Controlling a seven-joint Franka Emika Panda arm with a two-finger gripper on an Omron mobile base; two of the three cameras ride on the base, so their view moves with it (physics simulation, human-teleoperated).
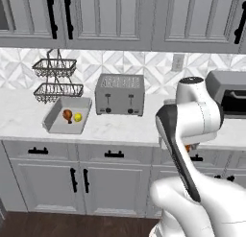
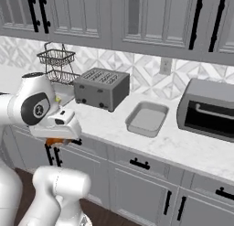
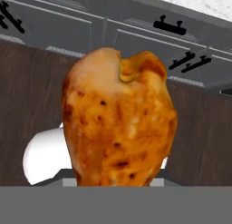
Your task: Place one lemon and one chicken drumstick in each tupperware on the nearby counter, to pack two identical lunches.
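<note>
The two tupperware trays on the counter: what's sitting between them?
A grey toaster stands between the filled tray and the empty tray, best seen in the right base view.

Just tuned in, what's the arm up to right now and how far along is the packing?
The gripper is shut on a chicken drumstick, held in front of the grey cabinets below the counter. One tupperware, left of the toaster, already holds a drumstick and a lemon. The second tupperware, between the toaster and the toaster oven, sits empty, so it likely gets this drumstick next.
</note>
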